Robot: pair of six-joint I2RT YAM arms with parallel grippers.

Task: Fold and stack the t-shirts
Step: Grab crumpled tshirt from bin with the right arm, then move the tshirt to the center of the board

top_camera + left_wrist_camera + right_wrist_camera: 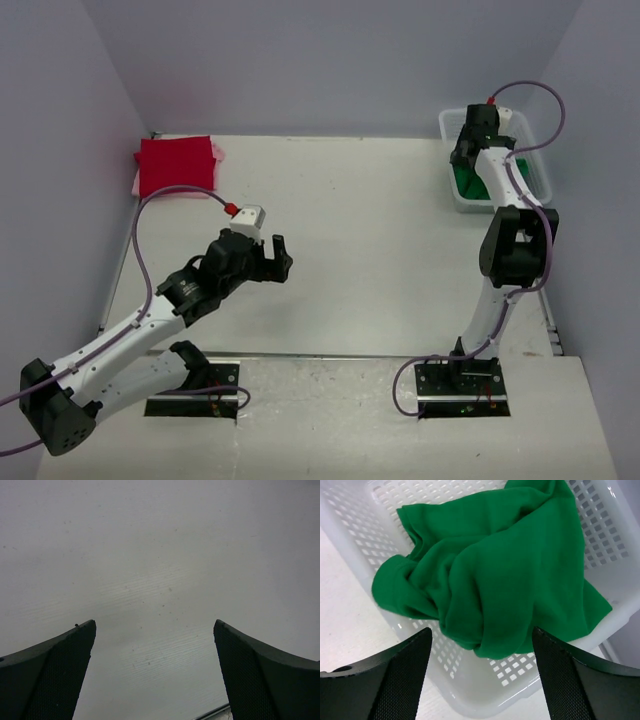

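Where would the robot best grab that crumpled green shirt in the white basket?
Probably the thick bunched fold of the green t-shirt, from straight above: it humps up for pinching, and the walls of the basket block sideways reaches.

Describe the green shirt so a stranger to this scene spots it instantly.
At the table's far right corner sits a white mesh basket. The green t-shirt lies crumpled inside it. Unlike the red t-shirt, folded flat at far left, it is unfolded.
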